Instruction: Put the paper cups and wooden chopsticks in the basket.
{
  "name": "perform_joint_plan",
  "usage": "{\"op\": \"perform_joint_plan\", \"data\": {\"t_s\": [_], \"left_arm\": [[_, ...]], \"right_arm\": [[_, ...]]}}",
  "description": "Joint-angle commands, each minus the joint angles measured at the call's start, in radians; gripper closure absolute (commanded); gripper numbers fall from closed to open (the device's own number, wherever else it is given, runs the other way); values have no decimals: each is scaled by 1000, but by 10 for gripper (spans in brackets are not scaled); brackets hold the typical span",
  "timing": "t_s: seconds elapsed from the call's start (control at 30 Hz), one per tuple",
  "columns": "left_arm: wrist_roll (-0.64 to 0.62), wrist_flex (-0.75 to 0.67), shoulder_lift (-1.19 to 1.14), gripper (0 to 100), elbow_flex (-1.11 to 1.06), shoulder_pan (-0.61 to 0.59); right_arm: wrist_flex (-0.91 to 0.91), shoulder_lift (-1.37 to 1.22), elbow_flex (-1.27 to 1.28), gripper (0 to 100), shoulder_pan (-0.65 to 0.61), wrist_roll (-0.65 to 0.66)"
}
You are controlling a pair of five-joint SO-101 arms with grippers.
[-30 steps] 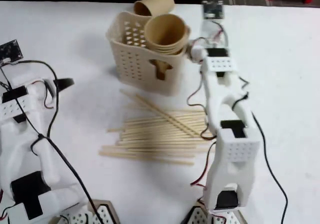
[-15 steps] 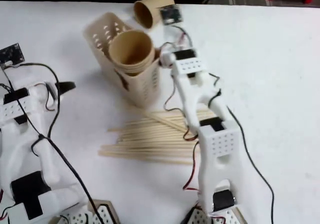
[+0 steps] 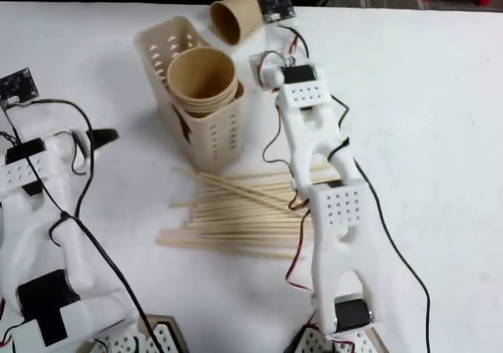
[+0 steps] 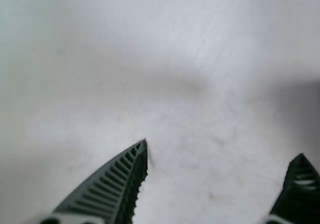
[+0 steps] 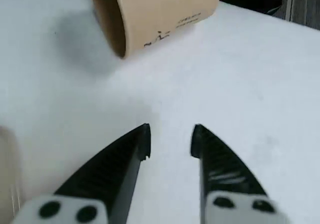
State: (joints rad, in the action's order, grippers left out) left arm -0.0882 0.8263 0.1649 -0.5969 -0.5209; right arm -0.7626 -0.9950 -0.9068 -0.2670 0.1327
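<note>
Since one cup lies on its side close to the tabletop's far edge, just beyond the basket, the next pick turns on how that cup sits against the right gripper. In the right wrist view the cup is straight ahead of the fingertips and a little apart from them. Its long axis runs across the line of approach, not along it, and its open mouth is turned to one side, toward the basket as the high view shows it. The jaws stand only narrowly apart and hold nothing. That gap looks too small for the cup's body, so I judge they must widen, or catch the rim at the mouth.

The right arm stretches from the near edge almost to the far one and is clearly the nearer arm. The left gripper hangs wide open and empty over bare tabletop by the left edge, well apart from the cup.

A stack of cups already stands in the basket. The chopsticks lie in a loose pile between the basket and the near edge, mostly parallel to that edge.
</note>
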Motion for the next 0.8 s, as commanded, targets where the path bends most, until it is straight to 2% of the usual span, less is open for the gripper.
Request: {"op": "perform_joint_plan", "data": {"t_s": [0.0,0.2,0.4,0.57,0.77], "left_arm": [[-11,3,39,596,3,-5],[-11,-5,38,597,-17,-2],[-11,-5,38,597,-29,-1],[-11,-5,38,597,-29,-1],[-11,-5,35,597,-29,-1]], "right_arm": [[59,-96,-242,793,-10,11],[137,-337,-516,813,-35,183],[156,-476,-657,812,-51,199],[302,-538,-666,813,-51,199],[343,-572,-666,814,-51,199]]}}
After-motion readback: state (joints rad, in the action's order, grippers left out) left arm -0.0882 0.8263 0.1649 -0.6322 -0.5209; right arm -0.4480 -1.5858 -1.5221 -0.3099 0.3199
